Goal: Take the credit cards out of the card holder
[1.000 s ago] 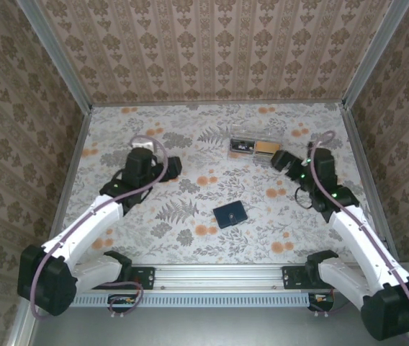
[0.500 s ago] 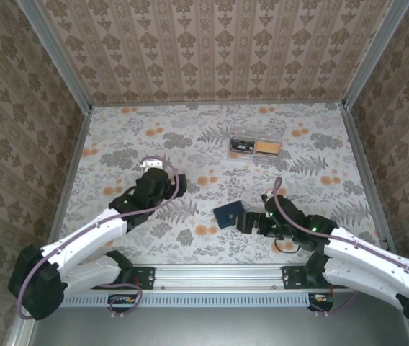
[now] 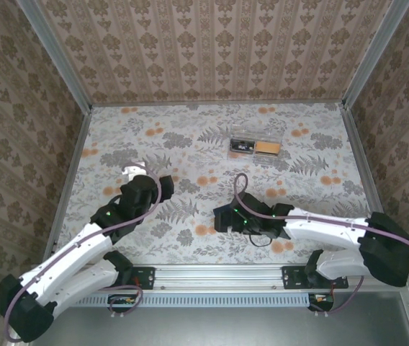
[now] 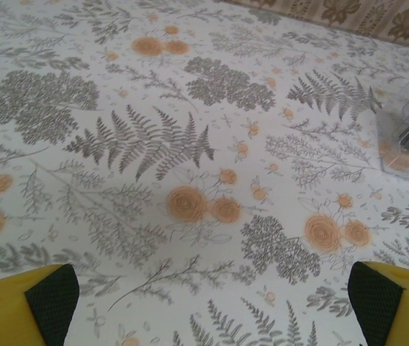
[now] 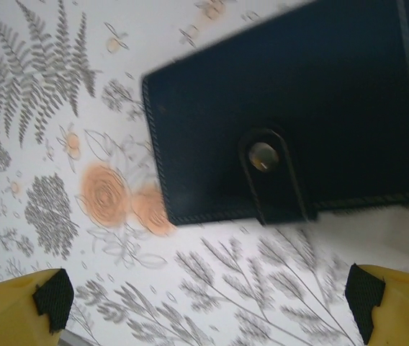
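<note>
Navy card holder (image 5: 312, 94) seemingly beneath right gripper (image 5: 204, 297)

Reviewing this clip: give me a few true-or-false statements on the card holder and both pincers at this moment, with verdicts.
1. The card holder lies closed, its tab snapped down. True.
2. The right pincer is clamped on the card holder. False: it is open and not touching it.
3. The left pincer holds a credit card. False: it is open and empty.
4. The clear plastic box lies apart from the card holder. True.
</note>
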